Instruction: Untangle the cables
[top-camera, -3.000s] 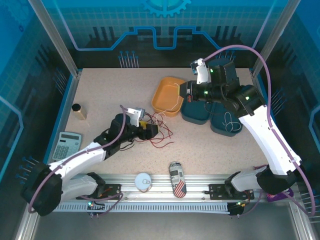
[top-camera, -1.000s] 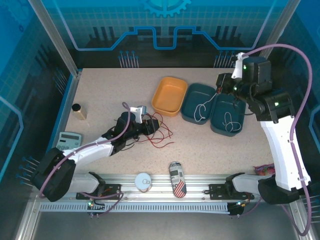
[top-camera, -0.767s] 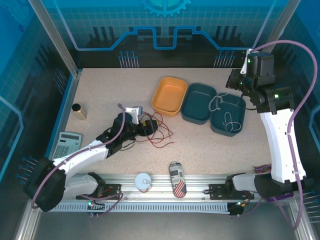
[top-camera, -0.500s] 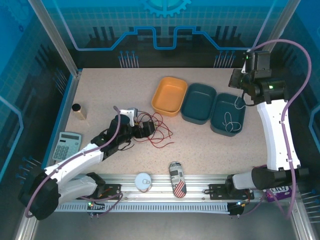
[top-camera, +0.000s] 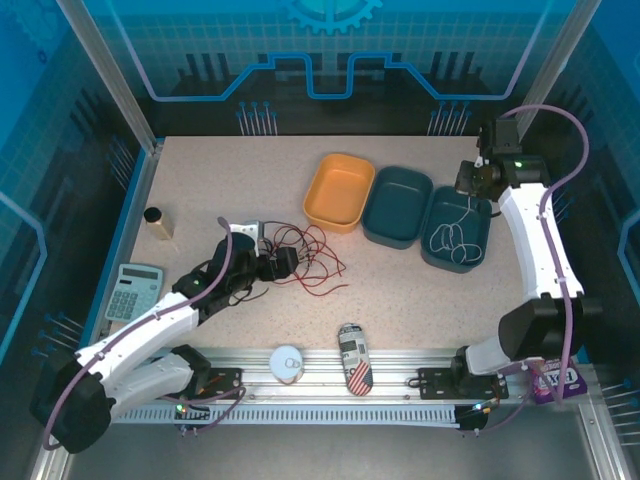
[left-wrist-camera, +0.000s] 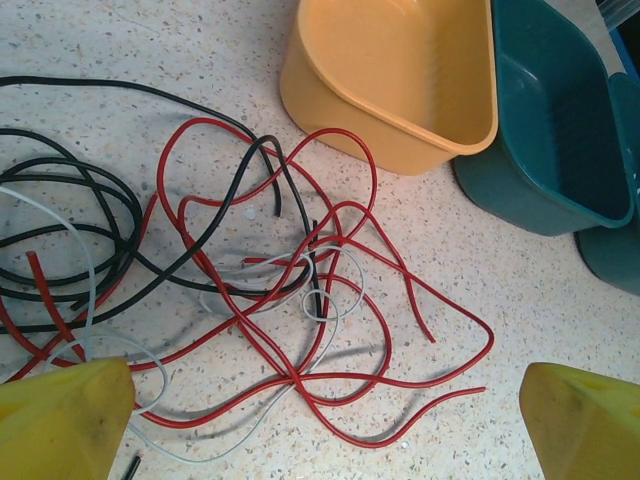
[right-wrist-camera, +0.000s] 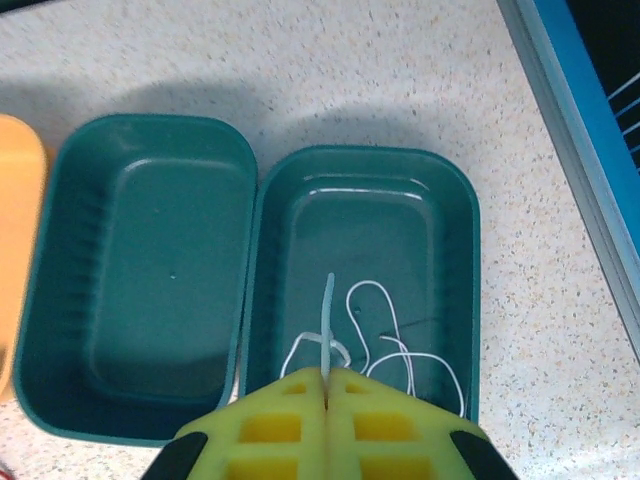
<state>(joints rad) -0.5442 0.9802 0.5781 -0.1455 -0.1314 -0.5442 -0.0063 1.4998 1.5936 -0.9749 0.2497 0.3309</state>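
One white cable (right-wrist-camera: 327, 310), perhaps more, lies in the right-hand teal bin (right-wrist-camera: 470, 260), upper right of the top view. The right gripper (right-wrist-camera: 326, 385) hangs over it, clenched on the strand's end. A tangle of red, black and white cables (left-wrist-camera: 290, 300) sits on the table (top-camera: 200, 180), centre-left. The left gripper (left-wrist-camera: 322, 420) hovers low over it, jaws spread wide, empty. Judged: sorting barely begun.

Table (left-wrist-camera: 560, 300) speckled, matt. Cables (left-wrist-camera: 297, 378) between left fingers (left-wrist-camera: 60, 420) smooth, plastic-sheathed — bin (right-wrist-camera: 370, 240) beyond right fingers (right-wrist-camera: 280, 420) smooth, faint-sheen plastic.
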